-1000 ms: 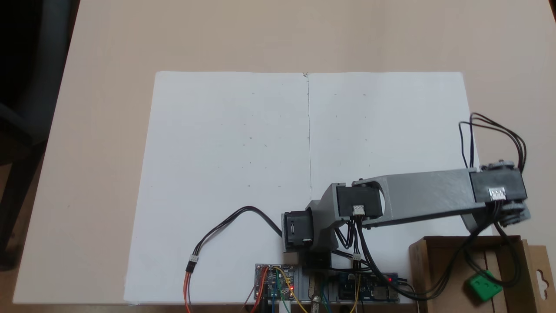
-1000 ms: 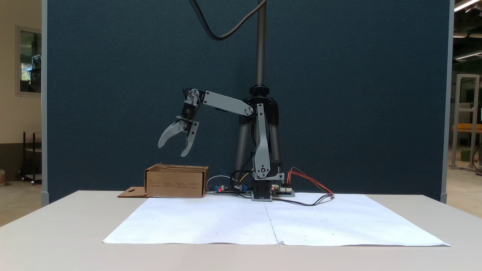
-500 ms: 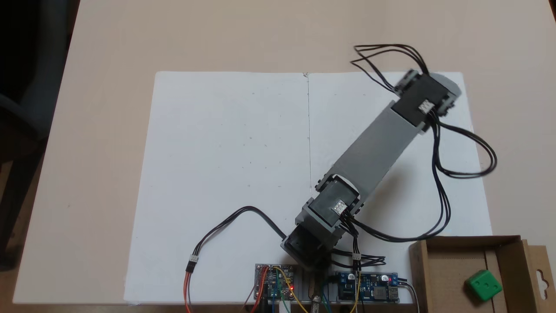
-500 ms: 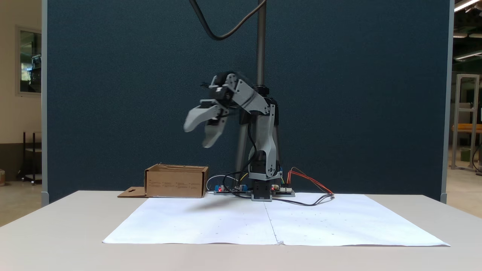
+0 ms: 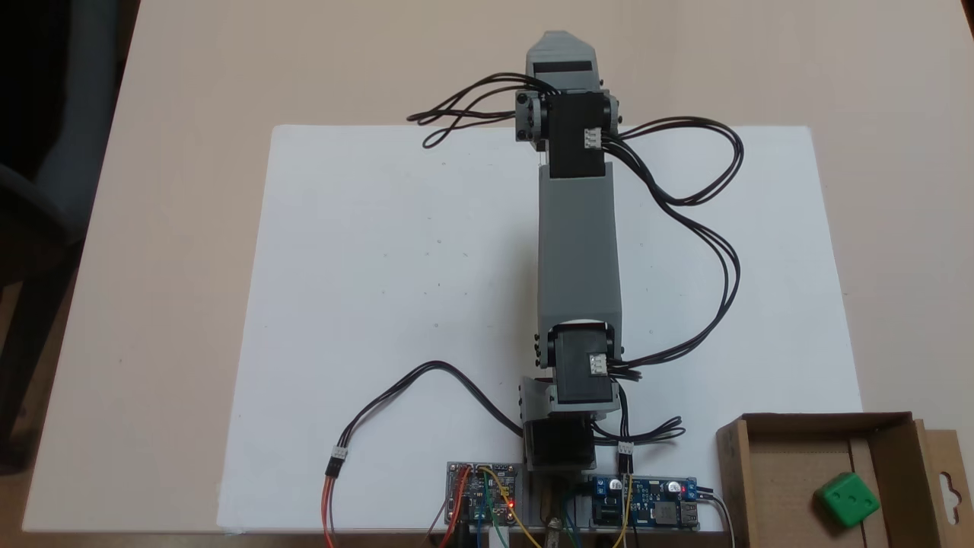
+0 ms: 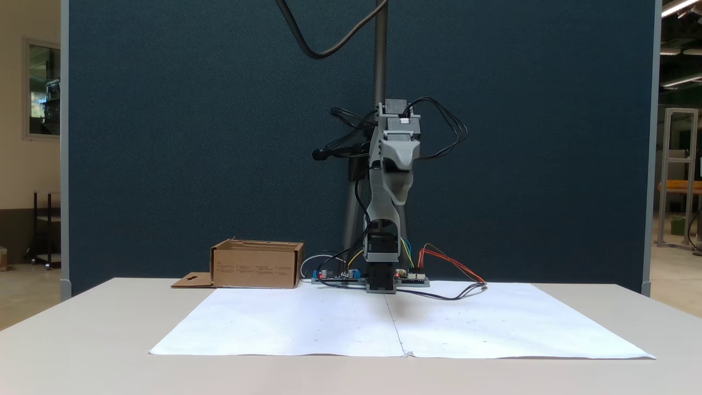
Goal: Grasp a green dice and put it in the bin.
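Scanning a beige table (image 5: pixel 190 76) set before a dark blue partition (image 6: pixel 164 137), and finding a white paper sheet (image 5: pixel 396 266) covering most of its middle.

Stretching straight out over that sheet from the base at the near edge of the top-down fixed view: the arm (image 5: pixel 578 243), raised well clear of the paper and pointing away from the bin (image 5: pixel 776 464).

Sitting at the sheet's corner, beside the arm's base and the circuit boards (image 5: pixel 483 491): that cardboard bin, open-topped, its hang-hole flap lying outward.

Resting inside on the bin's floor, near the flap-side wall: the green dice (image 5: pixel 846 498), touching nothing but cardboard as far as can be judged.

Hanging at the arm's far end, well apart from bin and dice: the gripper (image 5: pixel 561 42), carrying nothing green. Facing the table-level camera head-on, one jaw hiding behind the other, so not allowing any telling whether spread wide or drawn narrow.

Judging the task as essentially finished, with the dice already lying in the bin. Leaving, at most, the settling of the arm into a resting pose.
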